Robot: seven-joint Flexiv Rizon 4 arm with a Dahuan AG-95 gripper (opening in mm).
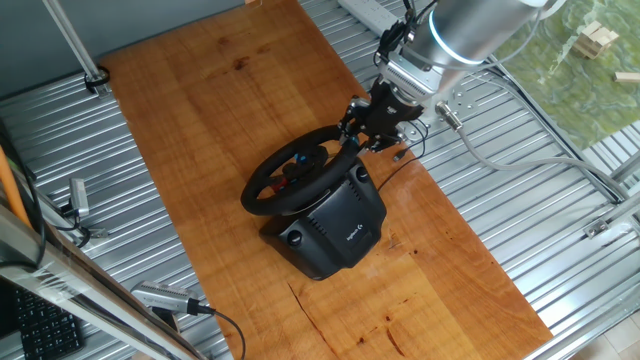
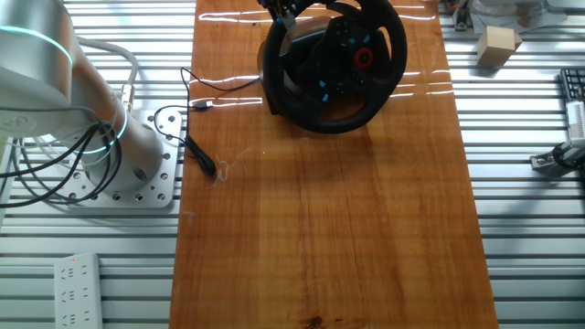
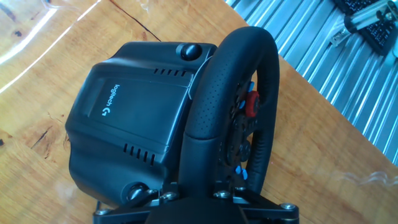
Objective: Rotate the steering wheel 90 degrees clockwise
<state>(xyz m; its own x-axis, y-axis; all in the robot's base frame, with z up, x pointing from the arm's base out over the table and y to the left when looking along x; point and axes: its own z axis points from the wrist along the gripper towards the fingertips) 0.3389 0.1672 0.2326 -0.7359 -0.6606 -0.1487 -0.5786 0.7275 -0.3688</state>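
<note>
The steering wheel (image 1: 298,170) is a black round wheel with a thick rim and red and blue hub buttons. It is mounted on a boxy black base (image 1: 335,225) that stands on the wooden table top. It also shows in the other fixed view (image 2: 352,64) at the far end of the board, and edge-on in the hand view (image 3: 230,106). My gripper (image 1: 350,135) is at the wheel's far right rim, shut on the rim. In the hand view the rim runs down between my fingers (image 3: 196,199). In the other fixed view the gripper (image 2: 285,11) is mostly cut off at the top.
The wooden board (image 1: 250,90) lies on a ribbed metal table (image 1: 500,200). A thin black cable (image 2: 196,151) lies at the board's left edge near the arm base (image 2: 119,155). A wooden block (image 2: 498,44) and small clamps sit off the board.
</note>
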